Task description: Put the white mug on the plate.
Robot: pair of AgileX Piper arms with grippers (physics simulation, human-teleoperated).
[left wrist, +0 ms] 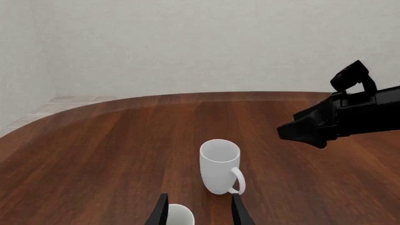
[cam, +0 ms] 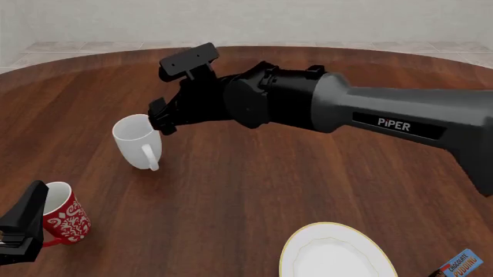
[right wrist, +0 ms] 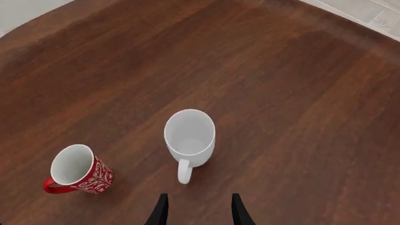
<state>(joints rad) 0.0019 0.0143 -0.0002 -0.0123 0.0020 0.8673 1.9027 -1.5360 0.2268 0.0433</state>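
The white mug [cam: 135, 140] stands upright on the table's left half, its handle turned toward the near side. It also shows as the white mug [right wrist: 189, 137] and the white mug [left wrist: 219, 165]. My right gripper [cam: 159, 118] hovers just beside and above the mug's rim; in its wrist view the right gripper [right wrist: 200, 213] is open, with the mug ahead of its fingers and nothing between them. The plate [cam: 308, 241], white with a gold rim, lies at the near edge right of centre. My left gripper [cam: 25, 226] is open low at the near left, by a red mug.
A red floral mug [cam: 64, 220] stands at the near left, right against the left gripper; its rim [left wrist: 180, 214] shows between the left fingers. A blue pudding box [cam: 462, 264] lies at the near right corner. The right arm [cam: 370, 112] spans the table's middle.
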